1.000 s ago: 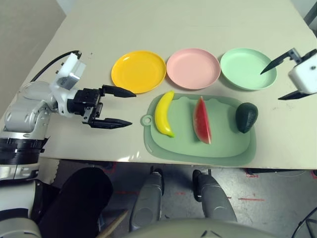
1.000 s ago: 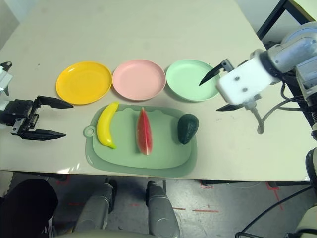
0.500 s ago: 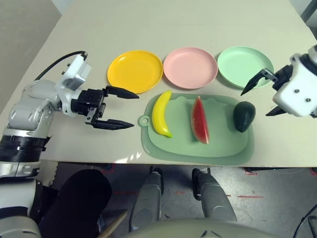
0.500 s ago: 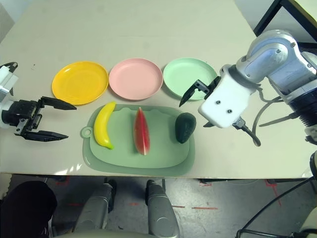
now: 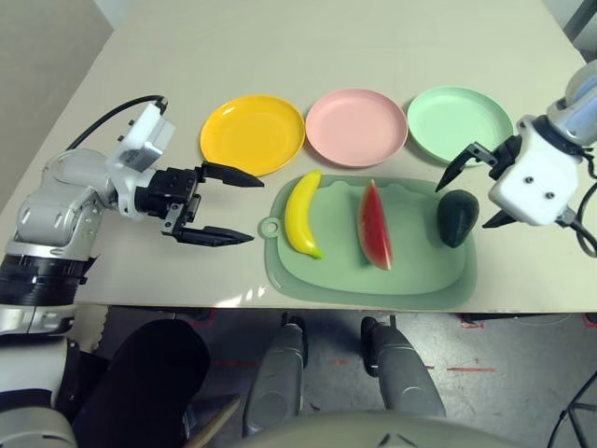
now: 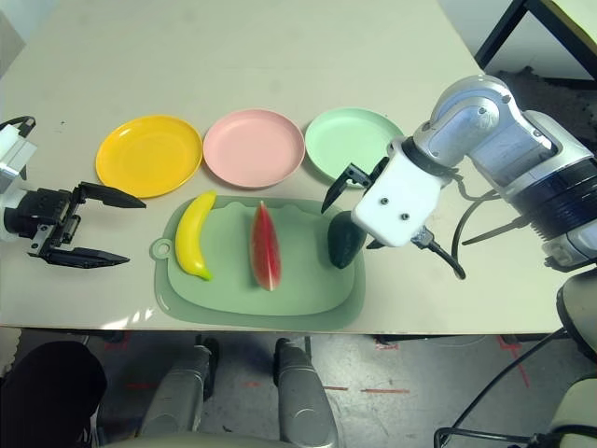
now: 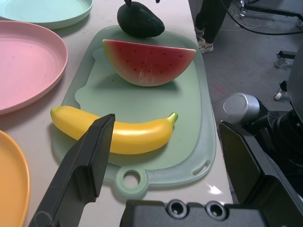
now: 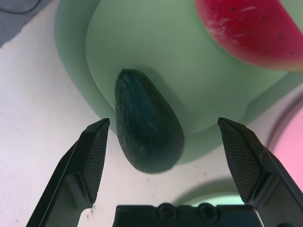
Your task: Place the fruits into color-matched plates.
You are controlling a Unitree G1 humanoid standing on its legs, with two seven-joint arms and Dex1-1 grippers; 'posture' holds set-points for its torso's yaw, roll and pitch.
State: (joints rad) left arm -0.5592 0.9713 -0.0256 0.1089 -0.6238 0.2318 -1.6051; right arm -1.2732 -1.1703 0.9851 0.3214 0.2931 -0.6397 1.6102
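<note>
On the pale green cutting mat (image 5: 373, 280) lie a yellow banana (image 5: 304, 214), a red watermelon wedge (image 5: 375, 226) and a dark green avocado (image 5: 458, 217). Behind the mat stand three bare plates in a row: yellow (image 5: 253, 133), pink (image 5: 356, 127) and mint green (image 5: 460, 124). My right gripper (image 5: 461, 206) is open and hangs over the avocado (image 8: 147, 135), one finger (image 8: 92, 156) on each side, apart from it. My left gripper (image 5: 252, 207) is open, left of the mat, pointing at the banana (image 7: 123, 135).
The mat's handle loop (image 5: 274, 227) points toward my left gripper. The table's front edge (image 5: 280, 303) runs just below the mat. Bare tabletop stretches behind the plates and to the left of the yellow one.
My right gripper has come in from beside the mint green plate and down over the avocado, still open. The left gripper has stayed almost still.
</note>
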